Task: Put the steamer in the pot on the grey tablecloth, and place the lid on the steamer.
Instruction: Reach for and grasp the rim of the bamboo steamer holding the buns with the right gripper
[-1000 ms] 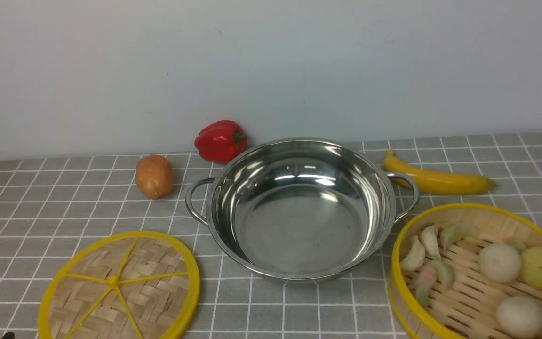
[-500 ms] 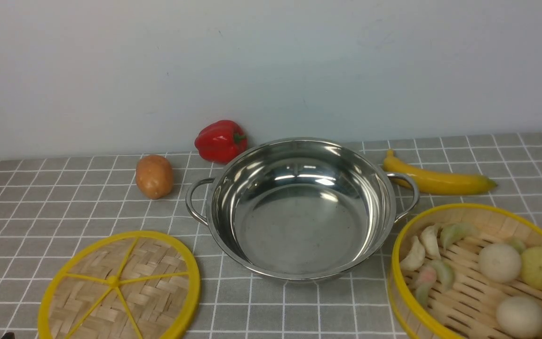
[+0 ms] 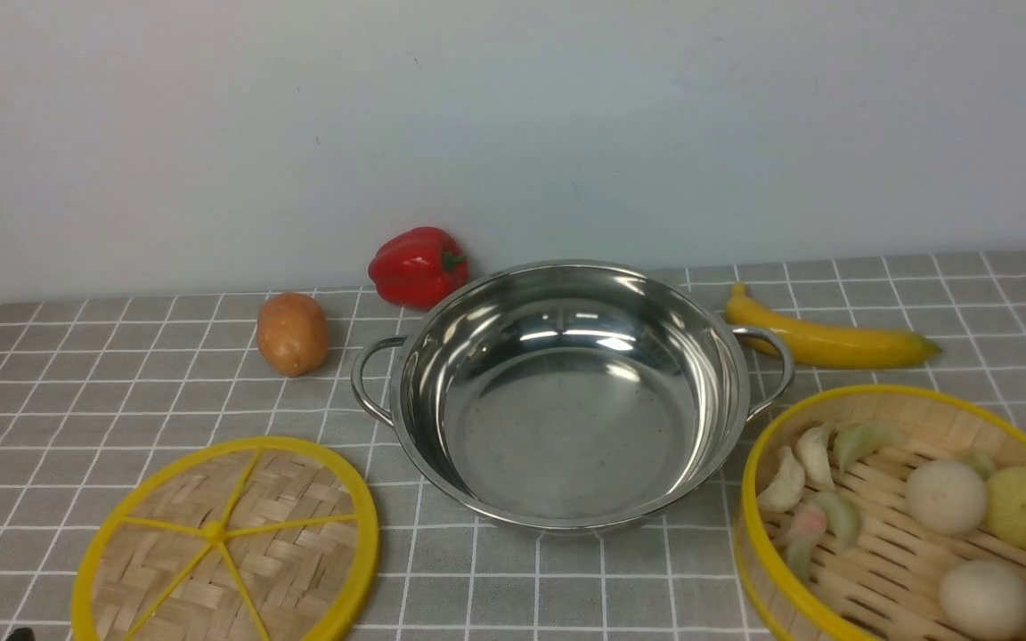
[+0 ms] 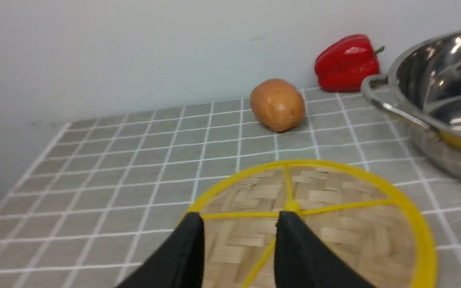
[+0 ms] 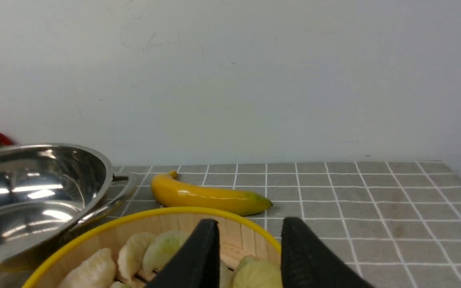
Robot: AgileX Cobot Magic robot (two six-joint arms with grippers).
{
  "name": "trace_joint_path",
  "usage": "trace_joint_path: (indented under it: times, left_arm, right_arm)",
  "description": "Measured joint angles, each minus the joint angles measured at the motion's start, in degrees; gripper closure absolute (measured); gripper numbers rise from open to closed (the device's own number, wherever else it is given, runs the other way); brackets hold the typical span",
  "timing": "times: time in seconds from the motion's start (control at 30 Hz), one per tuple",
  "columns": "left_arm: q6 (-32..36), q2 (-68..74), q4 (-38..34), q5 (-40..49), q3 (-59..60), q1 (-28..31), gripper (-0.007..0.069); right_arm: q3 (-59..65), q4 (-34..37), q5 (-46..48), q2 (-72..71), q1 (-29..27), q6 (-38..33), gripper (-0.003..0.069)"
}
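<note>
The left gripper (image 4: 240,216) is pointing forward well above the table, short of the lid (image 4: 334,224), its two black fingers (image 4: 182,256) standing apart with nothing between them, one of them showing right beside the yellow central hub. The lid is lying flat on the grey tablecloth (image 3: 121,374), at the near left of the tabletop and just left of the pot (image 3: 566,401), not touching it.

The right gripper (image 5: 250,222) is pointing forward, short of the steamer (image 5: 174,222), its fingers (image 5: 314,260) likewise spread and gripping nothing. The steamer is sitting on the cloth at the near right, close against the pot's right loop handle, and is carrying pale dumplings (image 3: 785,481) and round buns (image 3: 947,496) on its slatted floor.

The pot is standing empty in the middle of the cloth, between lid and steamer. Behind it, a potato (image 3: 292,333) is lying to the left, a red pepper (image 3: 417,265) is sitting against the pale wall (image 3: 513,116), and a banana (image 3: 825,343) is lying to the right, beyond the steamer.
</note>
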Motion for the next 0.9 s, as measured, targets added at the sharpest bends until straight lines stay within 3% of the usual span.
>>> trace_joint_path:
  times: [0.03,0.2,0.3,0.57,0.77,0.9]
  left_arm:
    - [-0.4,0.0,-0.7,-0.2,0.0,0.0,0.0382]
    - [-12.3,0.0,-26.2,-0.4,0.0,0.0,0.0382]
    - [-13.7,0.0,-33.5,-1.0,0.0,0.0,0.0382]
    - [-13.7,0.0,-35.6,-5.9,0.0,0.0,0.0382]
    - [-14.1,0.0,-35.9,-16.8,0.0,0.0,0.0382]
    - [-14.8,0.0,-36.0,-23.5,0.0,0.0,0.0382]
  right_arm:
    - [0.0,0.9,0.0,0.0,0.0,0.1,0.0416]
    - [0.0,17.6,-2.1,0.0,0.0,3.8,0.0416]
    - [0.0,24.6,-2.6,0.0,0.0,4.1,0.0416]
    - [0.0,34.1,-4.7,0.0,0.0,5.4,0.0416]
    - [0.0,42.5,-6.9,0.0,0.0,5.5,0.0416]
    - [0.0,49.7,-13.3,0.0,0.0,5.5,0.0416]
